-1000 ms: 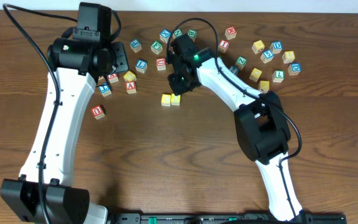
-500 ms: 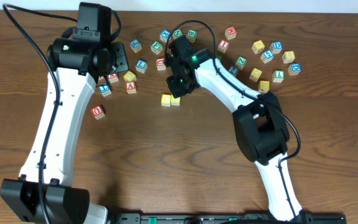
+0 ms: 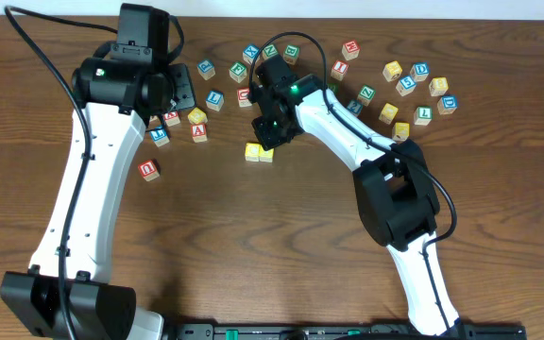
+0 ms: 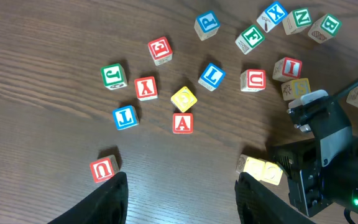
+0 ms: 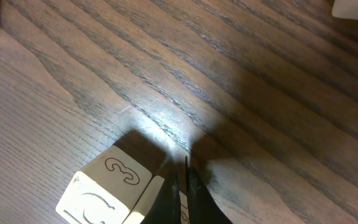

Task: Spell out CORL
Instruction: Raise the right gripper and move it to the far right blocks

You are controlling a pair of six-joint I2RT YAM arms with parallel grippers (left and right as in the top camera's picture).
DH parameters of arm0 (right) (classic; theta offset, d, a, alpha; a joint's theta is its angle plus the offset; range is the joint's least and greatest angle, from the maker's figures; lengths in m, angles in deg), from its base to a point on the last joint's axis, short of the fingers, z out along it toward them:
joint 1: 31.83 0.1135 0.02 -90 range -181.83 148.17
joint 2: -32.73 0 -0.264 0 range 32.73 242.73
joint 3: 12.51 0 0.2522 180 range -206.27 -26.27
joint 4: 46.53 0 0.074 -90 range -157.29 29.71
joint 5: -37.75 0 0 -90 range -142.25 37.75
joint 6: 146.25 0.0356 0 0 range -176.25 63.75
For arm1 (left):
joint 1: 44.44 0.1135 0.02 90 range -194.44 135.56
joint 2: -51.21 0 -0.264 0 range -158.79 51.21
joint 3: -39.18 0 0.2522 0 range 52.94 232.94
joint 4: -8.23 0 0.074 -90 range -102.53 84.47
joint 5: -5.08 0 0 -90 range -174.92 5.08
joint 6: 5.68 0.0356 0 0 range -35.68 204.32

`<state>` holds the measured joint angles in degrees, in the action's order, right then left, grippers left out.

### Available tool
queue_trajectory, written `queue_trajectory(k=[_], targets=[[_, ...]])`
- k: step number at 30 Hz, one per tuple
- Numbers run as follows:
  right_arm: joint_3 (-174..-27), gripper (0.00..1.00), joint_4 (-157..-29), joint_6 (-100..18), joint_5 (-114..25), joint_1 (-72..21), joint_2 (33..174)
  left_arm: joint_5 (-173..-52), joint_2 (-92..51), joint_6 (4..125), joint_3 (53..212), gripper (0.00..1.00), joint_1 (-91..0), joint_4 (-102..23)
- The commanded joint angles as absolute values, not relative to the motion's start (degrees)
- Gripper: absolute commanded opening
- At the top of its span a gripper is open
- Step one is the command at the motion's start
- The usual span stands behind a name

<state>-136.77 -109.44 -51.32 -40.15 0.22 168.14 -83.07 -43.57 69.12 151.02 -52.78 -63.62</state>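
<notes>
Evidently the right gripper (image 5: 184, 186), fingers pressed together, is hovering beside a yellow cube (image 5: 104, 186) that is looking light, rigid, best pinched across opposite flat sides.

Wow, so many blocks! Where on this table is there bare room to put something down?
The widest bare wood lies between the left arm and right arm, nearer than the yellow pair and the red U cube. The near right corner, beyond the right arm, is also free. The far strip of lettered cubes is crowded.
</notes>
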Motion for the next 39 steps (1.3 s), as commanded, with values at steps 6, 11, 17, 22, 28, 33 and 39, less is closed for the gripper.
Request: queue_trajectory(k=[6, 11, 17, 22, 28, 33, 39], targets=[[-136.48, 0.01, -109.59, -52.26, -39.41, 0.50, 168.40, -82.94, -43.11, 68.62, 151.42, 0.55, -52.65, -63.73], [-136.81, 0.01, -108.65, -52.13, -39.38, 0.31, 168.38, -82.94, -43.13, 68.62, 151.42, 0.55, -52.65, -63.70], [-141.47, 0.03, -112.08, -51.80, -37.92, -1.44, 168.38, -82.92, -43.13, 68.62, 151.42, 0.55, -52.65, -63.27], [-148.07, 0.05, -117.74, -51.61, -37.90, -2.99, 168.38, -82.92, -43.11, 68.62, 151.42, 0.55, -52.65, -63.29], [-159.04, 0.13, -127.60, -51.61, -37.92, -4.94, 168.38, -82.94, -43.13, 68.60, 151.42, 0.55, -52.65, -63.35], [-169.53, 0.20, -137.02, -51.63, -37.94, -7.23, 168.38, -82.94, -43.13, 68.60, 151.42, 0.55, -52.65, -63.33], [-181.95, 0.33, -146.14, -51.63, -37.94, -12.37, 168.38, -84.19, -43.13, 67.96, 151.42, 0.55, -52.65, -63.92]])
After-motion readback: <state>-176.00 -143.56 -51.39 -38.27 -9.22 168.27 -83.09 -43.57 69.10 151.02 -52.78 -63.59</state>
